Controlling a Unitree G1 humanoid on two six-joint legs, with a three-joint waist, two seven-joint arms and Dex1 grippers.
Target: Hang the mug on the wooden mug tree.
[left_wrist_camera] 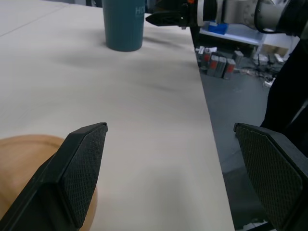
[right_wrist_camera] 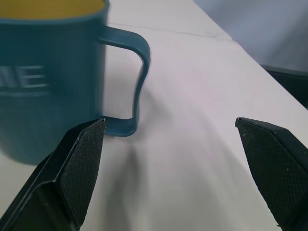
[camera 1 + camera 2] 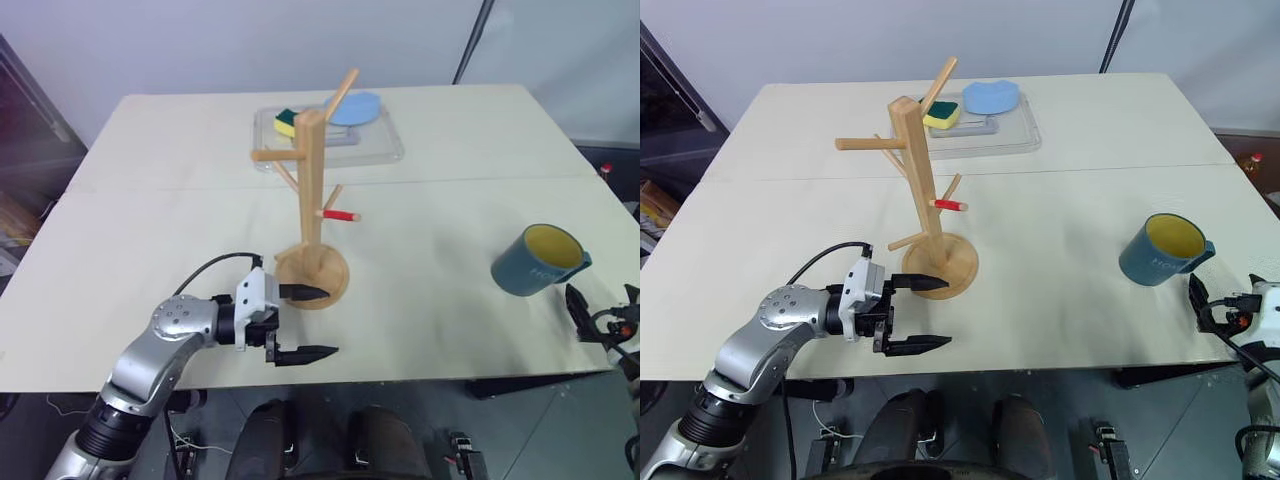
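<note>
Right wrist view: our right tool (image 2: 168, 159), its two black fingers spread wide and empty, faces the dark teal-blue ceramic mug with the yellow inside (image 3: 537, 260), which stands upright near the right edge of the pale surface (image 3: 430, 330), handle turned toward this tool. We judge the right arm far nearer the mug than the left, so the handle side is the approach. Our left tool (image 3: 305, 324), fingers also apart and holding nothing, sits just beside the round base of the tall light-wood mug tree (image 3: 312, 200), well apart from the mug. Behind stands a clear plastic tray (image 3: 385, 150).
</note>
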